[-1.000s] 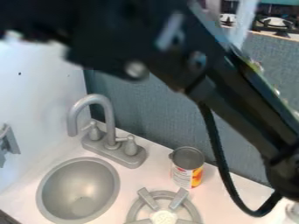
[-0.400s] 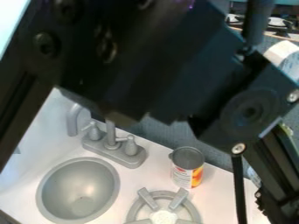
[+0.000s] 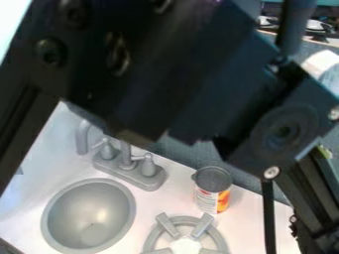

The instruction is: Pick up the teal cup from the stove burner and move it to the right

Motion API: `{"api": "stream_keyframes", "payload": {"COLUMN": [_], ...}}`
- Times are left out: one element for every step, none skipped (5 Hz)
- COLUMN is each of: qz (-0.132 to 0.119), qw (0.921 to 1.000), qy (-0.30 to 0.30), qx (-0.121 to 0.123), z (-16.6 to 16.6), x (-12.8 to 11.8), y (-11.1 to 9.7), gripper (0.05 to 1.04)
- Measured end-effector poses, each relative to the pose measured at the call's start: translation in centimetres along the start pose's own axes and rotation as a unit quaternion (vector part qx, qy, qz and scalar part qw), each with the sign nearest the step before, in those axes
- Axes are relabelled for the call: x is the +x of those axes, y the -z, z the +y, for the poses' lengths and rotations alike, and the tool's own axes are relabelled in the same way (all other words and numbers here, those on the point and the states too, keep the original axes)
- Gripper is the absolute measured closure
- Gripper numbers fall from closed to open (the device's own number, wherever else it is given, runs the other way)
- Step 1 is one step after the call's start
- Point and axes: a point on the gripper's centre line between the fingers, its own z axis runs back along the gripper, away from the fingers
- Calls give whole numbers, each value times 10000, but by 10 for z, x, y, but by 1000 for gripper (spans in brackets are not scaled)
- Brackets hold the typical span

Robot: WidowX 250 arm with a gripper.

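Looming nearest across the upper part of the camera view, the black arm point(image 3: 165, 64) covers much of the scene. How wide or narrow the gripper stands, and whether it holds or touches anything, I cannot tell. The arm's broad, dark body lies across the top and middle; a straight, grooved section slants down to the left edge, and a round joint with bright screws sits at the right. From there another section runs down toward the lower right corner, with a black cable point(image 3: 268, 218) hanging just beside it.

Below the arm is the white counter point(image 3: 255, 223). The grey burner point(image 3: 155, 240), with its raised spokes, is cut off by the bottom edge of the view, and the oval grey sink point(image 3: 89, 213) is sunk into the counter to its left. A strip of bare white counter runs between the two, and another lies between burner and cable. A dark edge shows at the lower left corner.

Just behind the burner, the can point(image 3: 213, 191) stands upright, with a dark grey top and a white label patched yellow and orange. Behind the sink is the grey faucet point(image 3: 136, 171), its spout partly hidden by the arm. Past these, a blue-grey panel point(image 3: 192, 156) borders the counter. Beyond it, at upper right, are a white cylindrical thing point(image 3: 321, 62) and some black fixtures point(image 3: 317, 27).
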Motion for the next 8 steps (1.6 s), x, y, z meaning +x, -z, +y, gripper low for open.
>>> {"api": "stream_keyframes", "payload": {"qz": [458,626,523,449,485,268,47,-547], "qw": [9980,9972,9981,9984,9980,9983,9985,9935], "qy": [-137,-134,-160,-263,-356,-468,-522,-984], "qx": [407,380,280,225,217,233,166,148], "z": [2,2,-1,-3,-3,-4,-2,17], "x": [1,0,3,5,-1,-1,-5,-9], "y": [-6,1,1,2,6,-13,-32,-73], "gripper": [986,961,765,475,182,70,75,78]}}
